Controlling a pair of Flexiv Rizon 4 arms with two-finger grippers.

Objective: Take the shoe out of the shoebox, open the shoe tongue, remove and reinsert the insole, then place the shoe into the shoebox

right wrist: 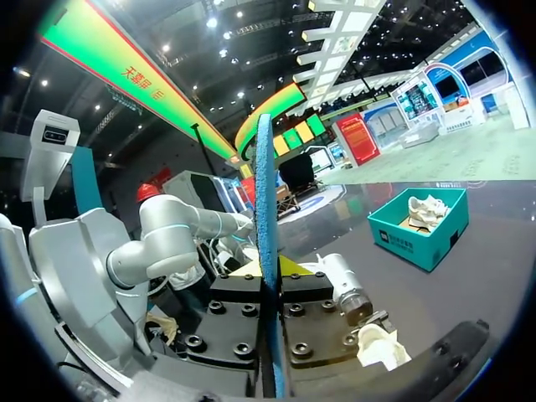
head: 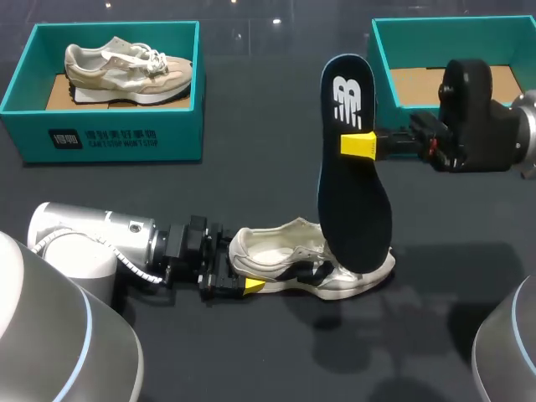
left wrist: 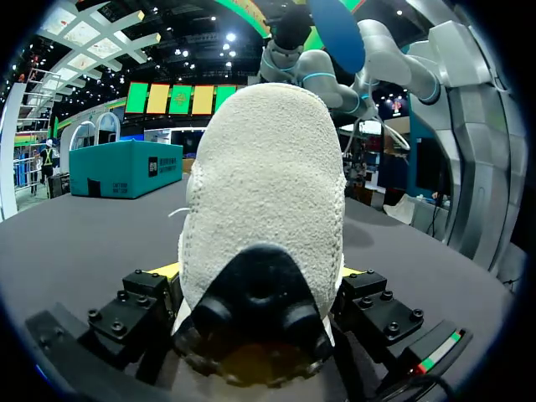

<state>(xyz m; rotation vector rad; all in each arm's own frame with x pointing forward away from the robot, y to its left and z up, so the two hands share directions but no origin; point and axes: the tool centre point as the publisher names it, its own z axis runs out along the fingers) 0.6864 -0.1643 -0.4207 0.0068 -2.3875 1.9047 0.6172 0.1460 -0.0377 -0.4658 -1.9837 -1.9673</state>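
A cream sneaker stands upright on the dark table near the front middle. My left gripper is shut on its heel; in the left wrist view the heel fills the gap between the fingers of my left gripper. My right gripper comes in from the right and is shut on a black insole, held upright with its lower end well above the sneaker. Seen from the right wrist, the insole shows edge-on, blue, clamped in my right gripper.
A teal shoebox at the back left holds a second beige sneaker. Another teal shoebox at the back right shows only its cardboard floor. My right arm's wrist hangs in front of that box.
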